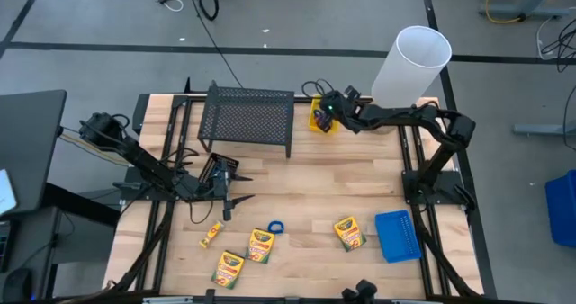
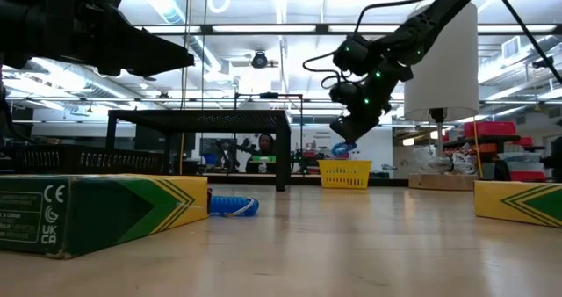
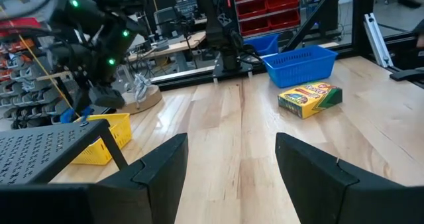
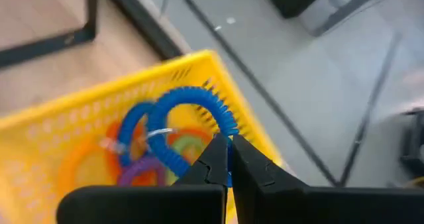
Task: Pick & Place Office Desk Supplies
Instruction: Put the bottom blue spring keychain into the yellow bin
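Hanging over the yellow bin (image 4: 79, 144) at the far edge of the tabletop (image 1: 342, 183), the right hand (image 4: 228, 159) has its fingers pinched tight on a blue loop (image 4: 199, 108); the loop dangles above the bin, and more loops, orange, green and purple, lie inside it; the bin sits just beside the black mesh rack (image 1: 247, 117), with the tall white tube (image 1: 412, 63) near it at the far right corner. The left hand (image 3: 228, 177) waits over the left part of the tabletop, near the rack; its fingers stand apart and hold nothing. Another blue loop (image 1: 275, 226) lies on the wood near the middle of the near edge; two crayon boxes (image 1: 261, 245) sit close to it toward the near left corner, and a thin yellow thing (image 1: 211, 235) lies a little farther left; I cannot tell what it is. One more crayon box (image 1: 349, 233) lies just beside the blue bin (image 1: 397, 235) toward the near right corner.
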Tool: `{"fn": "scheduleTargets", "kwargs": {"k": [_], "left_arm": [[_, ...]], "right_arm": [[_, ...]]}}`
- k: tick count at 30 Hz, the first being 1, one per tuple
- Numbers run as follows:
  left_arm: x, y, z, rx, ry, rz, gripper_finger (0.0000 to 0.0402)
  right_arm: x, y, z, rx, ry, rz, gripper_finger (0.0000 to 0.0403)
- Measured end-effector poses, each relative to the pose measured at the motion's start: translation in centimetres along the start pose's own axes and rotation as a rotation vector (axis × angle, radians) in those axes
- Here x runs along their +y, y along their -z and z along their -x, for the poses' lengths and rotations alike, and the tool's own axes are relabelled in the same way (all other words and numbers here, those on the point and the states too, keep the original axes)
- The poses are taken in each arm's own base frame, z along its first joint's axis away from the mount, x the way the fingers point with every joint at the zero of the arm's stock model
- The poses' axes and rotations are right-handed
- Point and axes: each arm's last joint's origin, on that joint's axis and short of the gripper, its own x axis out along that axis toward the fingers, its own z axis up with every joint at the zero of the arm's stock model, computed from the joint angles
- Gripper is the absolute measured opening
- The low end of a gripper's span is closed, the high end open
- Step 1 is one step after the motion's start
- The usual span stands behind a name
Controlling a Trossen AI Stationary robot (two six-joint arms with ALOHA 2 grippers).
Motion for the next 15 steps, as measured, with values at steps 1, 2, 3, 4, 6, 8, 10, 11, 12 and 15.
{"fn": "scheduleTargets", "kwargs": {"k": [1,2,3,4,6,8,10,11,12,15], "left_arm": [[0.0,0.0,0.0,0.000,0.000,0.000,0.0234],[0.0,0.0,0.0,0.000,0.001,0.000,0.0234],[0.0,0.0,0.0,0.000,0.001,0.000,0.0234],[0.0,0.0,0.0,-0.001,0.001,0.000,0.0234],[0.0,0.0,0.0,0.000,0.001,0.000,0.0234],[0.0,0.0,0.0,-0.001,0.000,0.000,0.0234],[0.0,0.0,0.0,0.000,0.001,0.000,0.0234],[0.0,0.0,0.0,-0.001,0.000,0.000,0.0234],[0.0,0.0,0.0,0.000,0.000,0.000,0.0234],[0.0,0.0,0.0,0.000,0.000,0.000,0.0234]], "right_arm": [[0.0,0.4,-0.2,0.011,-0.023,-0.002,0.0004],[-0.1,0.7,-0.3,0.020,-0.041,-0.004,0.0004],[0.0,1.1,-0.5,0.027,-0.047,-0.004,0.0004],[-0.1,1.3,-0.6,0.030,-0.045,-0.005,0.0004],[0.0,1.7,-0.7,0.034,-0.045,-0.002,0.0004],[0.1,2.0,-0.7,0.035,-0.050,0.002,0.0004],[0.2,2.2,-0.8,0.039,-0.061,0.006,0.0004],[0.3,2.3,-0.8,0.041,-0.069,0.007,0.0004],[0.3,2.4,-0.8,0.042,-0.074,0.008,0.0004],[0.3,2.4,-0.8,0.041,-0.077,0.008,0.0007]]}}
